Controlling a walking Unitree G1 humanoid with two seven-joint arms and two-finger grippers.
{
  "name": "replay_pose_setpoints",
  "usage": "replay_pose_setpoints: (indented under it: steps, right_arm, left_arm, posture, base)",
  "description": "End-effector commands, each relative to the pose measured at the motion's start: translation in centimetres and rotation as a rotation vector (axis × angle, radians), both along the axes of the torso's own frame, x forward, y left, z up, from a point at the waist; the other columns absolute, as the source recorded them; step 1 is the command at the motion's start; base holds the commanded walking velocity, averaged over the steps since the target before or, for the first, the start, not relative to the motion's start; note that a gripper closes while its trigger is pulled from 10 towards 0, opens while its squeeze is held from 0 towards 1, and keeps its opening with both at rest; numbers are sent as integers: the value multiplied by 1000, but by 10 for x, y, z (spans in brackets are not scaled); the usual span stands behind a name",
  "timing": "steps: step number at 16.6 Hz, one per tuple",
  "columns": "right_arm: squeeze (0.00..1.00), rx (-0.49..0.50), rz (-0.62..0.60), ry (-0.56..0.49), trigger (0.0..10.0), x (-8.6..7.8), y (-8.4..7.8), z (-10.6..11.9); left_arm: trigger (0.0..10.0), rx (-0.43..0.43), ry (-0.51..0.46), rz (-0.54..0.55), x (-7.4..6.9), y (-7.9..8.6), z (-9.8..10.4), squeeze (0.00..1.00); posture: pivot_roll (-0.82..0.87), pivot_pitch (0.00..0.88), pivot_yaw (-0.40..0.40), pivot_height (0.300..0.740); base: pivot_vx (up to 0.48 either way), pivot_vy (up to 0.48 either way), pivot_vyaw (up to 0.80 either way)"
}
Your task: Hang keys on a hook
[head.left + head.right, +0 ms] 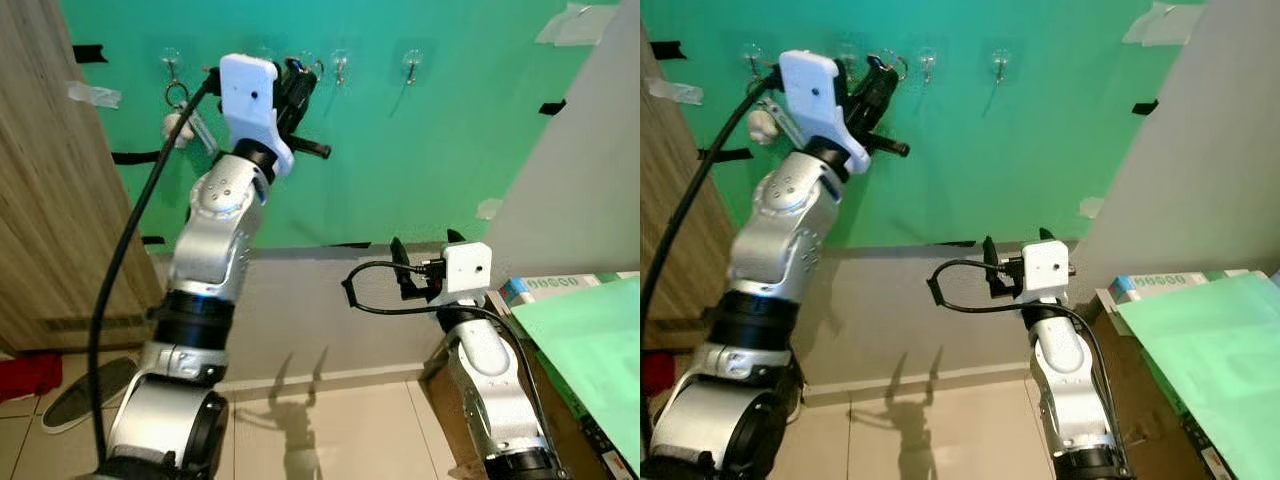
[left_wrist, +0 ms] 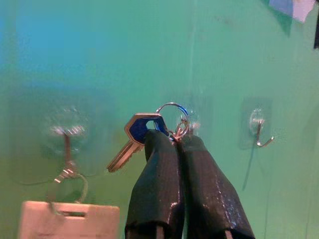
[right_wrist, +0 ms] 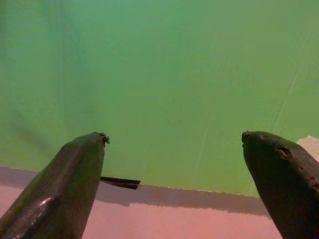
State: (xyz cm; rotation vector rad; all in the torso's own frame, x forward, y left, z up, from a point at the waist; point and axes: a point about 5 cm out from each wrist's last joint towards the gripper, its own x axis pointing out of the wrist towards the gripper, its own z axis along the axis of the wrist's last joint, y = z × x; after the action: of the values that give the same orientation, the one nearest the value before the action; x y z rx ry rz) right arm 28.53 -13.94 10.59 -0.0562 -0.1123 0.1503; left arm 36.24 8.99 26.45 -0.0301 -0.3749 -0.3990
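Pinched tight together, the left gripper (image 2: 175, 142) has its two black fingers clamped on the keys (image 2: 144, 137) right at the ring, so the blue-headed key sticks out sideways and the ring loop pokes up over the fingertips. It's held high against the green wall (image 1: 430, 150), with the ring right in front of one clear stick-on hook (image 2: 192, 122). I can't tell if the ring is actually over the prong yet or just beside it.

Biggest risk imo: letting go too soon. If the ring isn't over the hook, the keys just drop to the floor. The fingers also hide the prong from the wrist view, so lining it up is mostly guesswork. And those are transparent adhesive hooks, so pushing hard could pop one off the wall.

The right gripper (image 3: 174, 144) sits low and wide open with nothing in it, pointing at the bottom edge of the green wall.

Room-wise: a row of hooks (image 1: 411, 63) runs along the top of the green sheet, and the far left hook (image 1: 172, 68) already has a keyring with a white plush charm. There's a wooden door (image 1: 50, 200) to the left, grey skirting below, a tiled floor (image 1: 330, 430), and a green box (image 1: 590, 330) lower right.
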Motion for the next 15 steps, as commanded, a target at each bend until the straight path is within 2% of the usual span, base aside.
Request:
replay_pose_setpoints:
  steps: [1, 4, 7, 12, 15]
  right_arm:
    - [0, -1, -8, -8, 10000, -1, -3, 3]
    - [0, -2, -4, -4, 10000, -2, -2, 2]
    - [0, -2, -10, -8, 10000, -1, -3, 4]
    - [0, -7, -19, -6, 10000, -4, -6, 3]
    - [0, -10, -27, 0, 10000, -6, -8, 1]
  left_arm:
    - [10000, -12, -24, -39, 2, -11, 8, 0]
    - [10000, -39, -7, -43, 7, -26, -1, 0]
    - [10000, -73, -10, -33, 9, -34, 0, 0]
    - [10000, -95, -38, -5, 14, -34, 7, 0]
    - [10000, -85, -83, 24, 5, -33, 9, 0]
  posture:
    - [54, 0, -66, 740]
    - [53, 0, -64, 740]
    - [43, 0, -59, 740]
    - [27, 0, -53, 740]
    - [21, 0, -52, 740]
  base:
    - [0, 0, 0]
    - [0, 0, 0]
    - [0, 0, 0]
    - [0, 0, 0]
    - [0, 0, 0]
